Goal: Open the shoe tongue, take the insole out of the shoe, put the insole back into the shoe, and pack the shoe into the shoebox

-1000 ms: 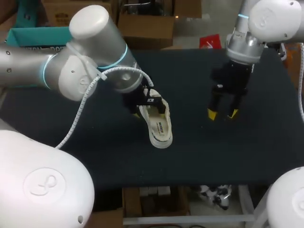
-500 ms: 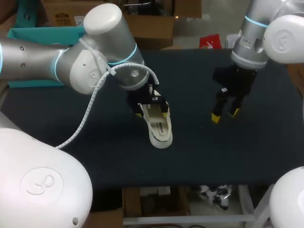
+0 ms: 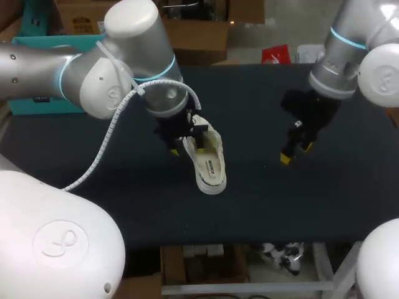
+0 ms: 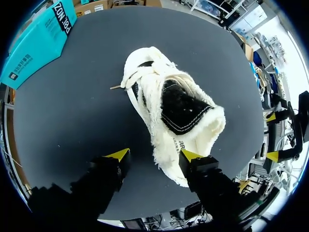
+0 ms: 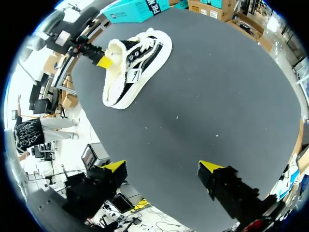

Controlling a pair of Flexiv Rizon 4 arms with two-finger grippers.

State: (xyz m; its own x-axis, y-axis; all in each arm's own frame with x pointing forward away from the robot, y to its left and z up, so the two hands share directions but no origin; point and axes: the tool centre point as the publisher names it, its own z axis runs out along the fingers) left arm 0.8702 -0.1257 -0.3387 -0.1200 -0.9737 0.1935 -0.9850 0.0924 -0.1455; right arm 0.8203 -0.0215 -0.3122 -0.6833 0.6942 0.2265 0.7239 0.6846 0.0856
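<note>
Where the dark table (image 3: 249,205) is viewed from above, the following items are recorded.

1. Shoe (image 3: 210,163): white and fleecy, with black side panels and white laces. It is placed just left of the frame's centre. The toe end is turned toward the upper left and the heel end toward the lower edge. Whether it lies flat or tipped cannot be told.

2. Left gripper (image 3: 184,144): located at the opening of the shoe, on its upper-left side in the head view. The fingers are spread. In the left wrist view the fleecy collar is seen just ahead of the yellow tips and against one of them. A strip of bare table is seen between the shoe and the other tip, so the shoe is not pinched. The laced front part lies farther ahead of the fingers, pointing away from them.

3. Right gripper (image 3: 294,153): held over bare table in the right half of the frame, well apart from the shoe. The fingers are spread, and nothing is seen between them in the right wrist view. The shoe is seen far ahead of them, with one yellow tip of the left gripper at its collar.

4. Teal shoebox (image 3: 37,48): located at the upper left of the frame, at the table's far edge, well apart from the shoe and both grippers.
</note>
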